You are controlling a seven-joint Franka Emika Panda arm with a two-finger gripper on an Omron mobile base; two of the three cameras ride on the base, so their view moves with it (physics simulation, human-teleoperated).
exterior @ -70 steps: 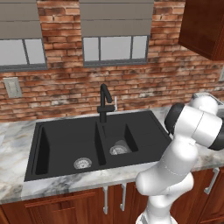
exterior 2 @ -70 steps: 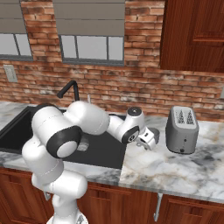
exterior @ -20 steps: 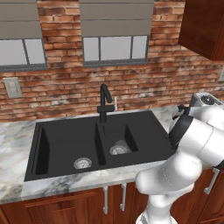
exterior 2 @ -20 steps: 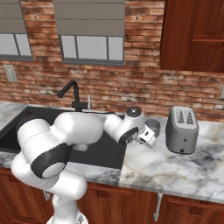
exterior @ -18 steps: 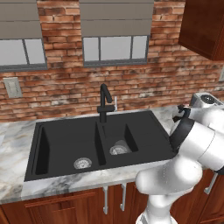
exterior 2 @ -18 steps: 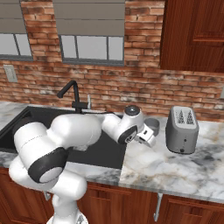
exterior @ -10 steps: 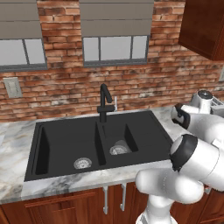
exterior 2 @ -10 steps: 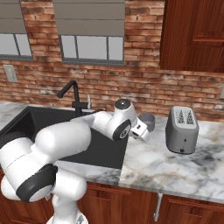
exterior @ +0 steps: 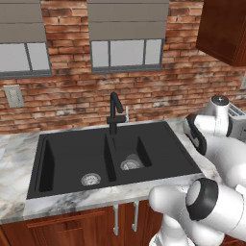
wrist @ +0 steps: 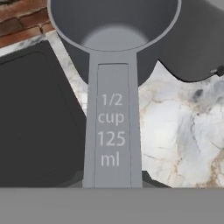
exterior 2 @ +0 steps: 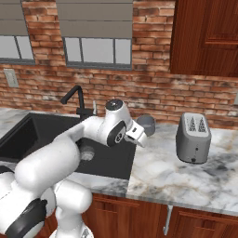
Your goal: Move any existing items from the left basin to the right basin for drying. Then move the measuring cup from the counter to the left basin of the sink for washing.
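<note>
I've got the measuring cup (wrist: 112,52) gripped by its handle in the claw (exterior 2: 139,133); the hand view looks straight along the handle, with "1/2 cup 125 ml" reading upright and the bowl of the cup out ahead. Over the last few seconds the arm has swung: earlier it reached out over the counter (exterior 2: 186,172) toward the toaster (exterior 2: 193,137), and now the wrist has pulled back and up, so the cup sits just off the sink's right edge. In the right base view the cup's grey bowl (exterior 2: 146,124) peeks out beyond the wrist, seemingly clear of the counter, though I can't be sure of the gap from this angle.

For the task, I read this as the carry being underway. The left basin looks bare apart from its drain, and a see-through grey item lies by the drain in the right basin (exterior: 139,153), so I judge nothing is left to shift for drying. The cup is not yet over the sink (exterior: 182,166); it has the whole right basin and the divider by the tap (exterior: 114,111) to cross before I can lower it into the left basin and let go
</note>
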